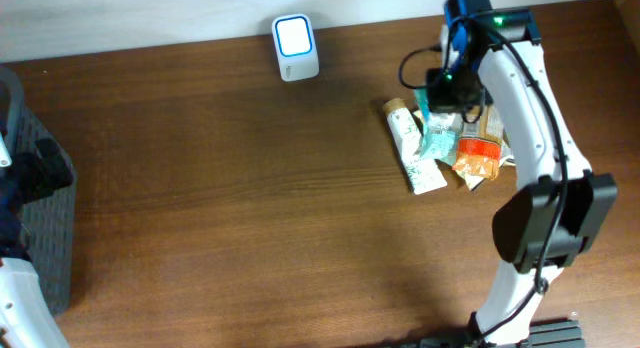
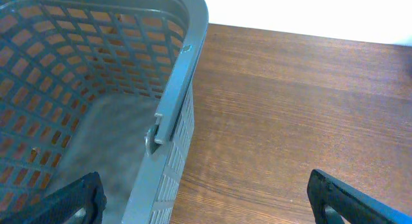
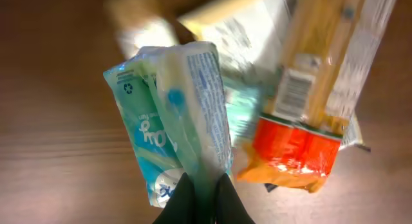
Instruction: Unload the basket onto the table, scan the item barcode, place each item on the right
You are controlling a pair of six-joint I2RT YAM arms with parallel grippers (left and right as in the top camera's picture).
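One brown worktop [image 1: 250, 208] is spread across the whole scene, and one grey basket [image 2: 174, 102] is parked at its left edge. Over that basket's rim the left tool [image 2: 206, 201] is held wide and released, with nothing between its fingers. Far to the right, a pile of packets [image 1: 445, 153] is heaped under the right arm [image 1: 530, 108]. At least three are counted, though they overlap too much for a firm number. One white scanner [image 1: 295, 46] is stood at the back edge, well apart from the pile and to its left.

And here is the action: the teal packet [image 3: 187, 102] is pinched at its end by the right tool [image 3: 203, 195], which is clenched tight on it, with an orange packet [image 3: 296, 147] just beside. The pick is judged done, or very nearly; whether the packet is clear of the pile cannot be told. The packet is not yet carried across to the scanner, and its barcode is not yet presented. No barcode on it is made out here.
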